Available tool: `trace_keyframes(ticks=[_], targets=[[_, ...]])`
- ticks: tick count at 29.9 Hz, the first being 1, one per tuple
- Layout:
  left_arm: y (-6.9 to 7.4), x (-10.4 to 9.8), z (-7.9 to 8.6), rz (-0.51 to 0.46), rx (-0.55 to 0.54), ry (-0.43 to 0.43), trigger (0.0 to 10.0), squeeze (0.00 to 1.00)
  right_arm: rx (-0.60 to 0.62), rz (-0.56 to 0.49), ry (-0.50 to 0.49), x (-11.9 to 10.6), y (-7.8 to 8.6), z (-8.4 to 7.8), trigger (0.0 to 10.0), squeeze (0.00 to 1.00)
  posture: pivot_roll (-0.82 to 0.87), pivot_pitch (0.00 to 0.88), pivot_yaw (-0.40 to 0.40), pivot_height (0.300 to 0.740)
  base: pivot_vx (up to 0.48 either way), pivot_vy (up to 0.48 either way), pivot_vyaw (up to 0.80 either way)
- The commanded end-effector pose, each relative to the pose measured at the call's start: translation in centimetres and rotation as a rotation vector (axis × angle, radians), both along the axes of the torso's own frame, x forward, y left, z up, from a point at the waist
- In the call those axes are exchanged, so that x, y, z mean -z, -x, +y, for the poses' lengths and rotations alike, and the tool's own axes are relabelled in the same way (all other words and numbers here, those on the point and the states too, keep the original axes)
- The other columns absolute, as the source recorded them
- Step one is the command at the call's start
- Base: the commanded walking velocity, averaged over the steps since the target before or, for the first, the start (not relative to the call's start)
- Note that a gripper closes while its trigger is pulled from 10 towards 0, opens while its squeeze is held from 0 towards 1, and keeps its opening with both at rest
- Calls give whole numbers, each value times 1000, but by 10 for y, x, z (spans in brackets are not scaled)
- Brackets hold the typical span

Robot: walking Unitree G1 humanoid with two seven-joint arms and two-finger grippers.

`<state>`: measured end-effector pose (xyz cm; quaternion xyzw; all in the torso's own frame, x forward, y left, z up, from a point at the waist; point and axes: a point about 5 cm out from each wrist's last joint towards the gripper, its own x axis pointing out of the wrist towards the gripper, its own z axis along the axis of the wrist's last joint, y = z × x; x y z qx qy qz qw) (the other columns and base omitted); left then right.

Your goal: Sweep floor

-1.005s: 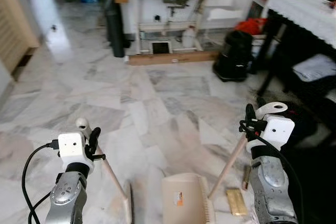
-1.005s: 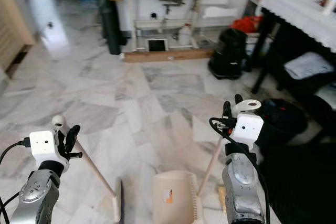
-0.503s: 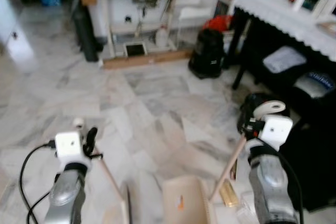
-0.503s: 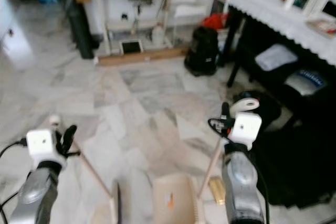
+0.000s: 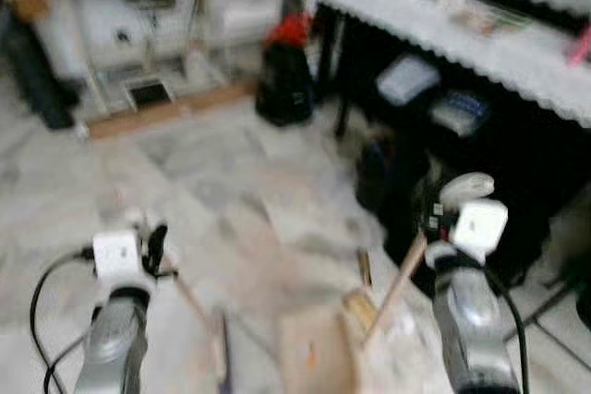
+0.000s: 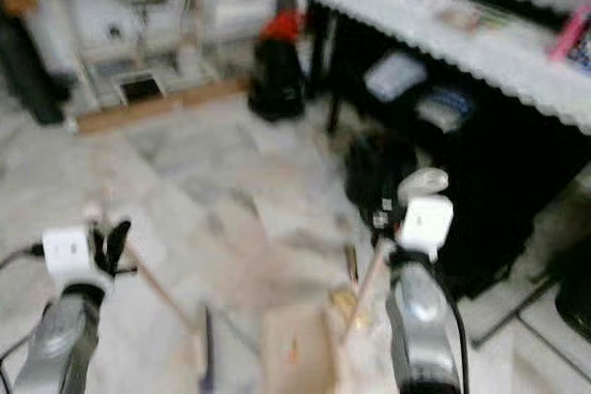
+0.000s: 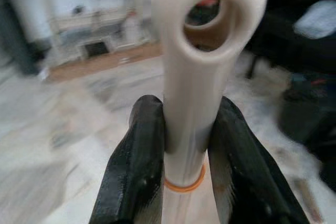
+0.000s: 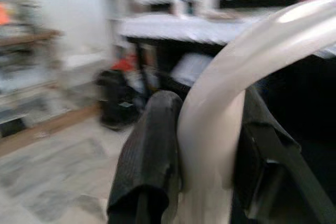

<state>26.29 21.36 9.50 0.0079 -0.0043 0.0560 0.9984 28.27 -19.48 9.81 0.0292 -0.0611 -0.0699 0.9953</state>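
The view has swung right; both pincers (image 7: 184, 150) (image 8: 210, 145) clamp cream handles (image 7: 197, 77) (image 8: 252, 66).

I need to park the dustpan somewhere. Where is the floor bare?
Bare marble lies ahead between the left gripper and the wooden bench. Crowded on the right: bags and boxes under the white-clothed table, and litter by the dustpan.
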Motion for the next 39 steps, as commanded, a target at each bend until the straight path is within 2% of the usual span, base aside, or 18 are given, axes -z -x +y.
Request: trace_keyframes(ticks=[1,32,39], targets=[[1,-6,2,-35,-1,-6,10000,0,-5,-48,31,-13,-4,-1,10000,0,0,0,-13,740,0,0,-800],[1,-7,0,-38,7,-1,10000,0,-6,-54,37,-13,-2,-1,10000,0,1,0,-14,740,0,0,-789],[0,-8,-1,-43,7,1,10000,0,-5,-67,37,-15,-2,-1,10000,0,1,0,-14,740,0,0,-123]])
